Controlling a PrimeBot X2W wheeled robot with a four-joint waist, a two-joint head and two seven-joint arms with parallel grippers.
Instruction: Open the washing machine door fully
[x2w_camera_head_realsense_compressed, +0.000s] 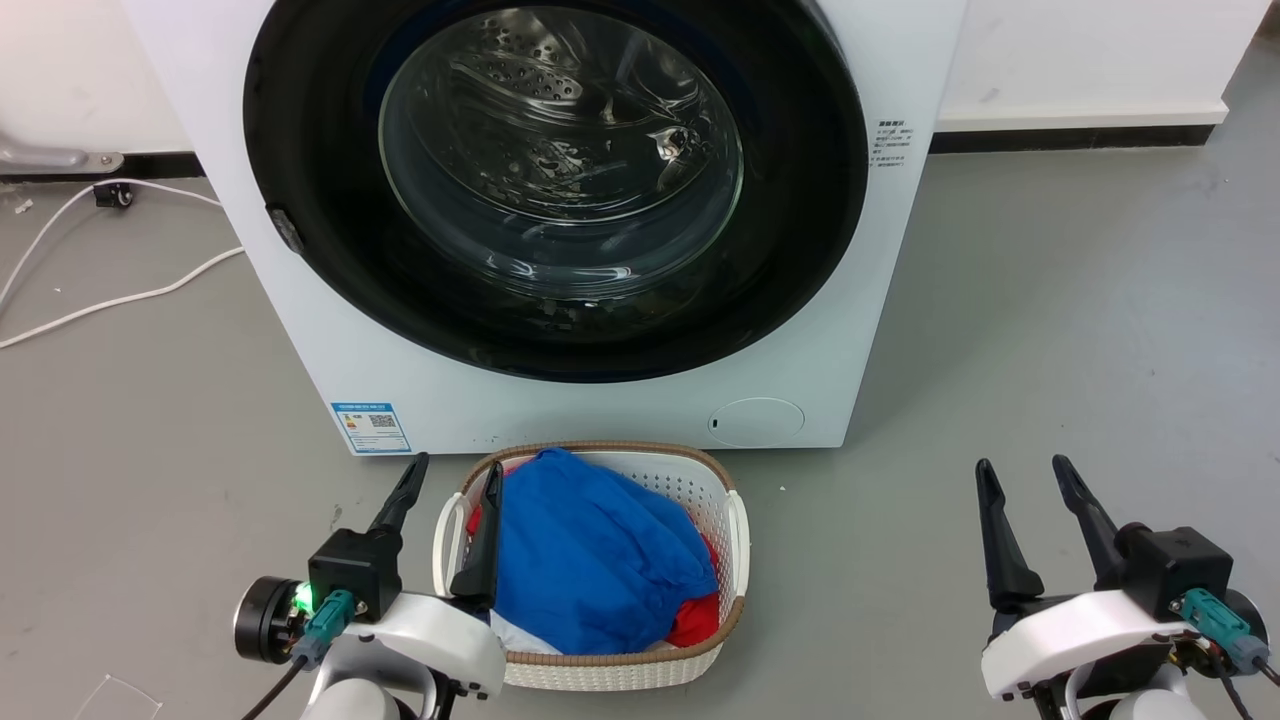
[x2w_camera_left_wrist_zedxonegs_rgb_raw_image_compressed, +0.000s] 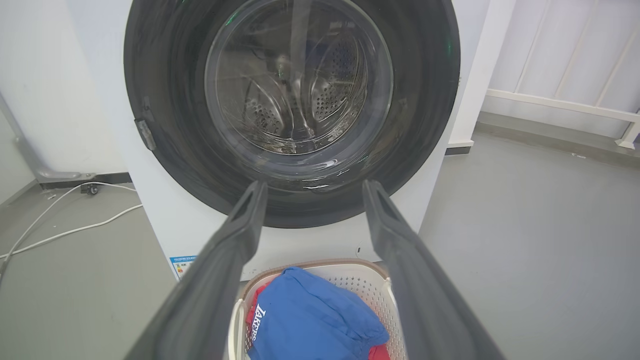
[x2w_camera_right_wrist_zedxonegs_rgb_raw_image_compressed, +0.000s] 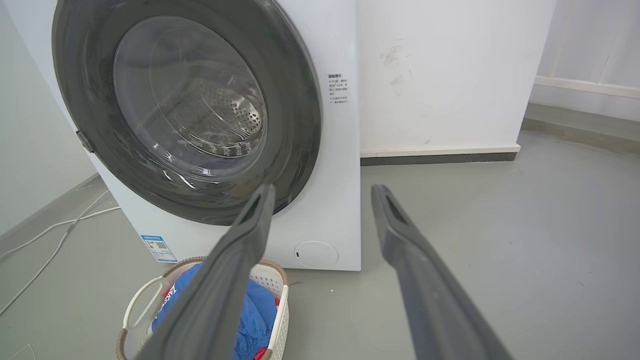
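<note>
The white washing machine (x2w_camera_head_realsense_compressed: 900, 300) stands straight ahead on the grey floor. Its washing machine door (x2w_camera_head_realsense_compressed: 300, 130), a glossy black ring around a bulging clear window, lies flush against the front, with a small grey latch tab (x2w_camera_head_realsense_compressed: 285, 228) on its left edge. The steel drum shows through the glass. The door (x2w_camera_left_wrist_zedxonegs_rgb_raw_image_compressed: 165, 75) also faces the left wrist camera, and the door (x2w_camera_right_wrist_zedxonegs_rgb_raw_image_compressed: 300, 100) appears at an angle in the right wrist view. My left gripper (x2w_camera_head_realsense_compressed: 455, 480) is open, low and short of the machine. My right gripper (x2w_camera_head_realsense_compressed: 1025, 478) is open at the lower right, well clear of the door.
A white laundry basket (x2w_camera_head_realsense_compressed: 735, 530) with blue and red clothes sits on the floor right before the machine, beside my left gripper. White cables (x2w_camera_head_realsense_compressed: 120, 295) trail on the floor at left. A wall and dark skirting (x2w_camera_head_realsense_compressed: 1080, 135) run behind on the right.
</note>
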